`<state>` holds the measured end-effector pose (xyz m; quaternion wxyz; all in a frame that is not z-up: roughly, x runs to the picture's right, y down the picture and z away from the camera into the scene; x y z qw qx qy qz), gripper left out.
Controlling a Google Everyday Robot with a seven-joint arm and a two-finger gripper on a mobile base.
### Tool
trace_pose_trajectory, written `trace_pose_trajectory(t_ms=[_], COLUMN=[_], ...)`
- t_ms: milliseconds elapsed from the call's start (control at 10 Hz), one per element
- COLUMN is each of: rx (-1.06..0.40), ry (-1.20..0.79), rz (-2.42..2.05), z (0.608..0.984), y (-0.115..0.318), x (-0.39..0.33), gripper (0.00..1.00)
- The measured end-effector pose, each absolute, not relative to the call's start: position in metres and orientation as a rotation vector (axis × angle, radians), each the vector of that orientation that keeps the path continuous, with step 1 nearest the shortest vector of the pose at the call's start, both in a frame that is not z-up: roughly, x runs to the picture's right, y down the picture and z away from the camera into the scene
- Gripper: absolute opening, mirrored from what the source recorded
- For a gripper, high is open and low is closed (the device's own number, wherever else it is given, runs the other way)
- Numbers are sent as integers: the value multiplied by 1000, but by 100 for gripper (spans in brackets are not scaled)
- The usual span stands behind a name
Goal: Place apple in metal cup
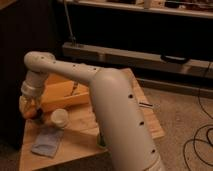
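Note:
My gripper (pixel 30 107) hangs at the end of the white arm (pixel 100 95), low over the left end of the wooden table (pixel 75 150), just left of the white cup (pixel 59 118). A small orange-yellow patch (pixel 38 119) shows right under the gripper; it may be the apple, but I cannot tell whether it is held. The metal cup is hidden, no dark grey cup shows beside the gripper. The arm covers the middle of the table.
A yellow tray (pixel 62 92) lies on the table behind the gripper. A blue-grey cloth (pixel 47 141) lies at the front left. A dark wall stands left of the table. A low shelf unit (pixel 150 60) and cables (pixel 197 145) lie on the floor to the right.

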<state>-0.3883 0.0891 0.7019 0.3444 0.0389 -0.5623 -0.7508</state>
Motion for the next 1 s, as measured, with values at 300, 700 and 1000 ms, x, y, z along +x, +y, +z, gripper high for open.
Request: trace_pose_trajectory(t_ms=[300,700,1000], rx=[81,57,42], ry=[-1428,-1383,-1356], rz=[-1926,-1900,-1876], z=[711,722,728], y=[87,82,78], x=[-386,-378,-371], gripper=[80,80,80])
